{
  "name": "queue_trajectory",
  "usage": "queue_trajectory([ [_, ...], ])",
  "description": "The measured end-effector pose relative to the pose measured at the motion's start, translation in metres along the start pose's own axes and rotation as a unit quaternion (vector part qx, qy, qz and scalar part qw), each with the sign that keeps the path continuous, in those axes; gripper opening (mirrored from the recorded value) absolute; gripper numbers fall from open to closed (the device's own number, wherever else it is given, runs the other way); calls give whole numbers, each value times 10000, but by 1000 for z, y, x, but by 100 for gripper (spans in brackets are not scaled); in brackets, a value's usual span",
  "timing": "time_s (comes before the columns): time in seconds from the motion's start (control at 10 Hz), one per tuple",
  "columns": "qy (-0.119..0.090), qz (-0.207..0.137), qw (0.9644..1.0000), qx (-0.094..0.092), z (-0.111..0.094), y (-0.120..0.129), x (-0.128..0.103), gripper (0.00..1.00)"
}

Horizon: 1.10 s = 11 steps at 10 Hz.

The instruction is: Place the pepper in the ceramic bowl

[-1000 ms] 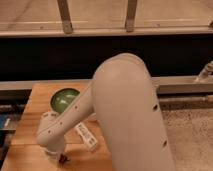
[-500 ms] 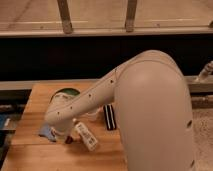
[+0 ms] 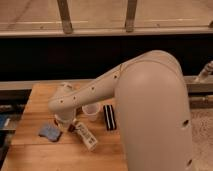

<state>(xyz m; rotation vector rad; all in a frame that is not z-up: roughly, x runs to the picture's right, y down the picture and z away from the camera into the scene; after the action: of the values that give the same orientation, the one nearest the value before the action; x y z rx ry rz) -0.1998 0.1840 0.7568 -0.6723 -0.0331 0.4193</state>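
My gripper (image 3: 63,119) hangs at the end of the white arm, low over the left part of the wooden table (image 3: 35,100). A small dark red pepper (image 3: 71,128) shows just below and to the right of the gripper, next to the top of the white labelled bottle (image 3: 86,135). The pepper is held in the gripper. The green ceramic bowl is hidden behind the arm's forearm at the back left of the table.
A translucent plastic cup (image 3: 91,110) stands right of the gripper. A black flat object (image 3: 109,117) lies beside it. A blue-grey sponge (image 3: 49,132) lies left of the gripper. The arm's big elbow (image 3: 155,110) covers the table's right side.
The gripper has moved away from the front edge toward the table's back. The forearm has swung over the green bowl, which was in view earlier and is now covered.
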Motion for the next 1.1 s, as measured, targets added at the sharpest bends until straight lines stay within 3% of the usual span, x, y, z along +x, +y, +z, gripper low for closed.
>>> queue_trajectory([
  [0.5, -318, -290, 9989, 180, -15, -66, -26, 0],
  [0.7, -488, -509, 9972, 257, -26, -86, -48, 0],
  [0.9, -669, -627, 9954, 284, -28, -108, -57, 0],
  [1.1, -901, -732, 9931, 191, -22, -119, -70, 0],
])
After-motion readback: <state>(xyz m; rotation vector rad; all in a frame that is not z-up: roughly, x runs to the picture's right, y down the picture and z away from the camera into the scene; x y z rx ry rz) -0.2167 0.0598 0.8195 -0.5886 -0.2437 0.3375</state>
